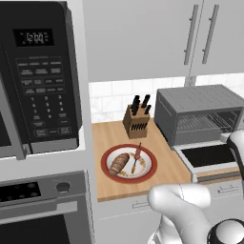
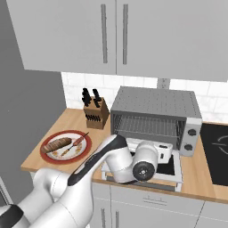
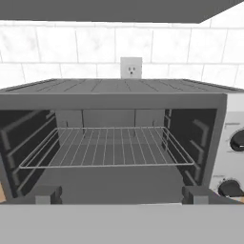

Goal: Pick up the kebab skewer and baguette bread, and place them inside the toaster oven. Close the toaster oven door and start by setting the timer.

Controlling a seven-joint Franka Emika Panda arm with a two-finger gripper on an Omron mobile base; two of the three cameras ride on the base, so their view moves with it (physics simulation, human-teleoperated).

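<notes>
While the kebab skewer [image 1: 137, 157] and baguette bread [image 1: 119, 164] lie side by side on the red plate [image 1: 106, 155] near the counter's [image 1: 110, 131] front edge, the toaster oven [image 2: 156, 103] waits with its door [image 2: 177, 167] down and rack bare. The gripper [image 3: 122, 194] faces it, jaws wide, holding nothing (no food picked yet). Next, I think, it must swing over to the plate.

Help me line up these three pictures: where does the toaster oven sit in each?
Left base view: toaster oven at right middle, door folded down.
Right base view: centre, behind the arm.
Hand view: straight ahead, cavity open, wire rack bare.
Shared landmark: the ribbed top.
</notes>
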